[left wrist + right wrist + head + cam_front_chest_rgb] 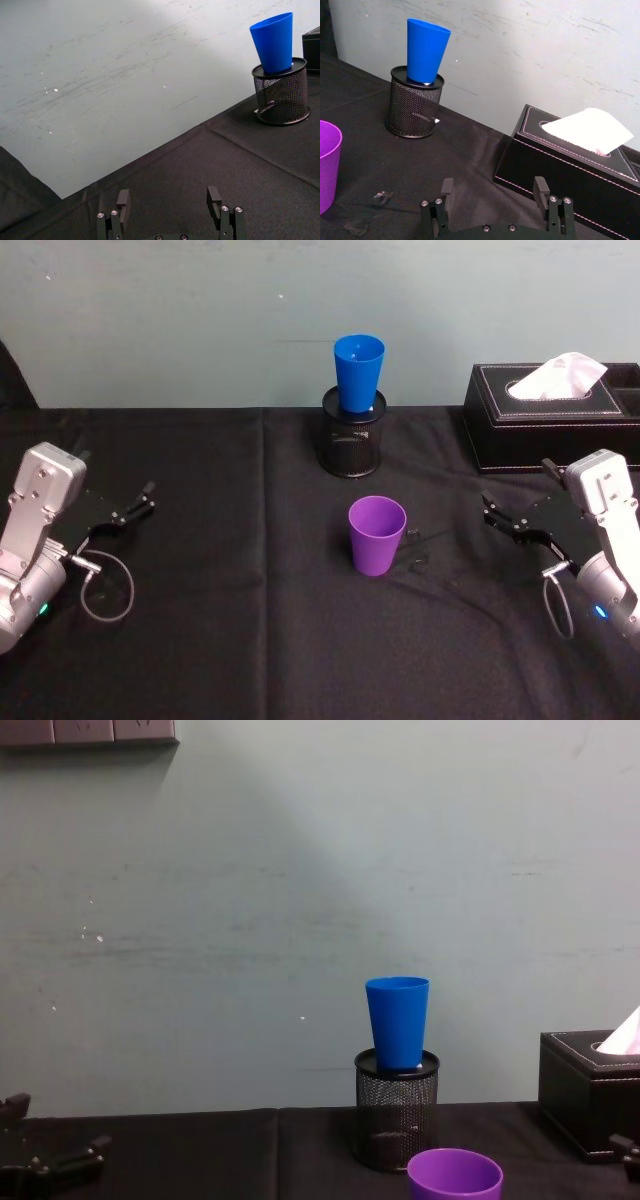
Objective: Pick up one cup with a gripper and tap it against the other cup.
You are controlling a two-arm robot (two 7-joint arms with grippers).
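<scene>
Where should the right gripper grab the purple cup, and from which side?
Grip the purple cup across its wall just below the rim, coming from its right with the open right gripper. It stands upright and tapers downward, so the wider top should resist slipping.

The base of the blue cup [359,372] rests on top of the black mesh holder [352,445]. The purple cup [454,1178] is cut off by the chest view's lower edge, the tissue box [583,1105] by its right edge.

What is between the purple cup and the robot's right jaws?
Mostly bare black tablecloth, with one tiny scrap lying close beside the purple cup. The head view shows it.
</scene>
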